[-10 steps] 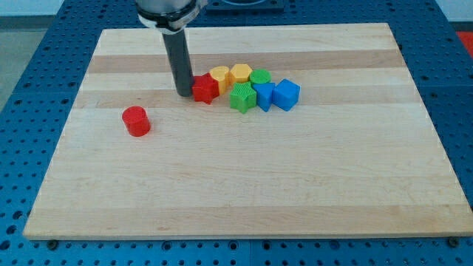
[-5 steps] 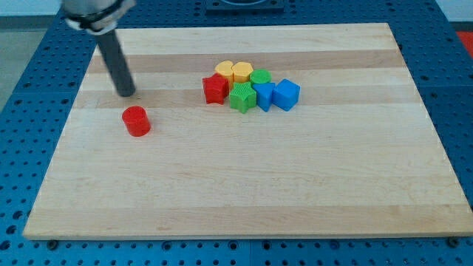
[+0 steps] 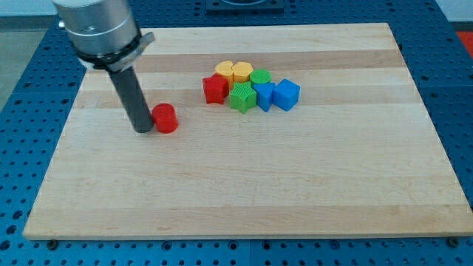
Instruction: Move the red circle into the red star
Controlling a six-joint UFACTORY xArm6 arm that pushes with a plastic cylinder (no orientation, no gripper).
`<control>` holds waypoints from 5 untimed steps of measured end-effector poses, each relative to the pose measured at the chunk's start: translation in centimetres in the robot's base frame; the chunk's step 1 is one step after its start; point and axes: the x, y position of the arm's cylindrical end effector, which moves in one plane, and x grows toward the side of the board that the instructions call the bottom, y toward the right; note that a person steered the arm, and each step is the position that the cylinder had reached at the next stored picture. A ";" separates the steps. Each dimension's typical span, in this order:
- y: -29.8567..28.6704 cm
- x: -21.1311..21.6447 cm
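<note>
no readable text, labels or numbers

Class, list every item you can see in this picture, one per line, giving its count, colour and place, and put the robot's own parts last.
red circle: 1, red, left of centre, apart from the cluster
red star: 1, red, the cluster's left end
yellow blocks: 2, yellow, side by side at the cluster's top
green blocks: 2, green, one mid-cluster, one at the top behind it
blue blocks: 2, blue, the cluster's right end
board: 1, light wood, fills most of the view
table: 1, blue, perforated, under the board
my tip: 1, dark rod's end, against the red circle's left side
</note>
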 end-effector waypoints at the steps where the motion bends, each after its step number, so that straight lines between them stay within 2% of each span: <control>1: 2.4 0.0; 3: 7.1 0.0; 5: 8.7 -0.7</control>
